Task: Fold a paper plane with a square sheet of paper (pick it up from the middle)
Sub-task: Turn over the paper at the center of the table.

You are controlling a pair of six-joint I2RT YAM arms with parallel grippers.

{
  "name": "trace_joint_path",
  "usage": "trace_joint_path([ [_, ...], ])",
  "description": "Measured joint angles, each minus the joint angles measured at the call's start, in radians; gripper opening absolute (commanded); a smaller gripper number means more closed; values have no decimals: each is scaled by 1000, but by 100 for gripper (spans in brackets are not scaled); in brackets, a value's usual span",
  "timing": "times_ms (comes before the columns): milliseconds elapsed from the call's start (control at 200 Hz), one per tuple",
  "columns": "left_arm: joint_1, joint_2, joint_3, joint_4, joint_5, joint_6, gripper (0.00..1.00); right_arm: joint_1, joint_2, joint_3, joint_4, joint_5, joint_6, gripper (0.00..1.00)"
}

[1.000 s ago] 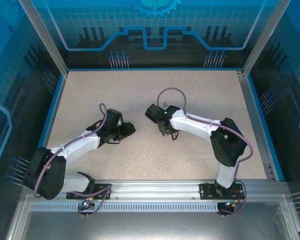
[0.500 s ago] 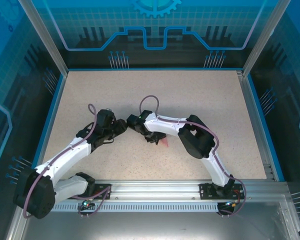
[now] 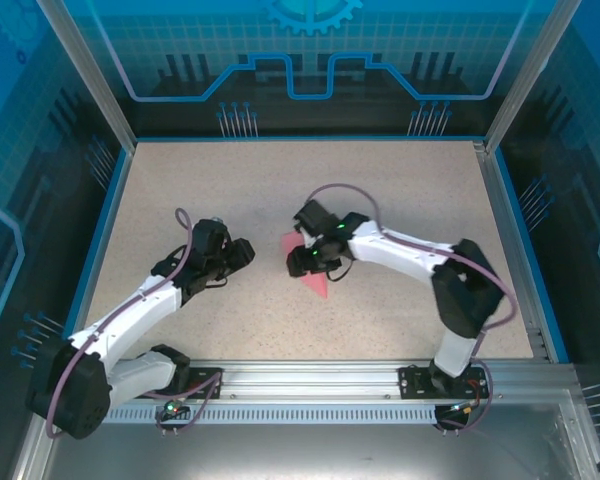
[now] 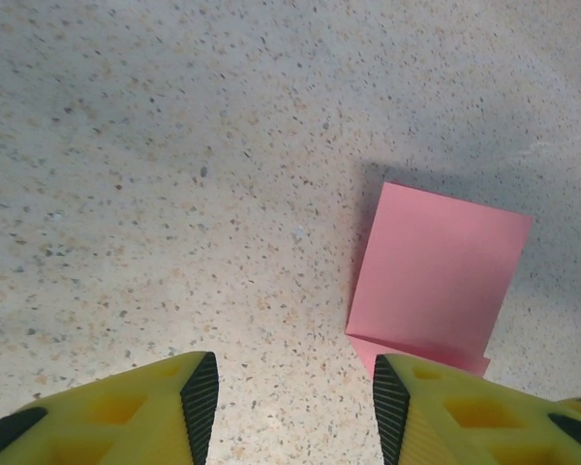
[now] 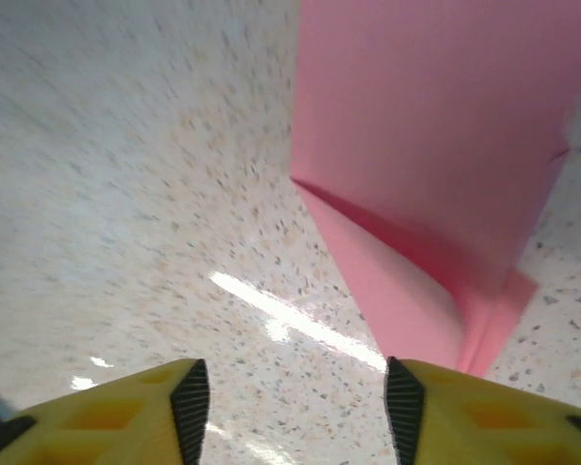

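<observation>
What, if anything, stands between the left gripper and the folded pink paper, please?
Nothing visible does. In the left wrist view, bare speckled table lies between the open left gripper and the folded pink paper, which sits just ahead and to the right.

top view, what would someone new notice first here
The pink folded paper lies near the middle of the speckled table, partly beneath the right arm. The left pincer and right pincer point at it from either side, both open and empty.
</observation>
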Motion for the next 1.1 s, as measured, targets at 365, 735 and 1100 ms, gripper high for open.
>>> trace_joint_path([
  [365,0,187,5,88,178,-3,49,-114,35,-109,202,-273,-58,16],
  [735,0,373,60,204,345,-28,52,-201,134,-217,322,-361,-67,16],
  [1100,-21,531,137,303,440,-57,55,-308,156,-352,546,-536,-2,19],
])
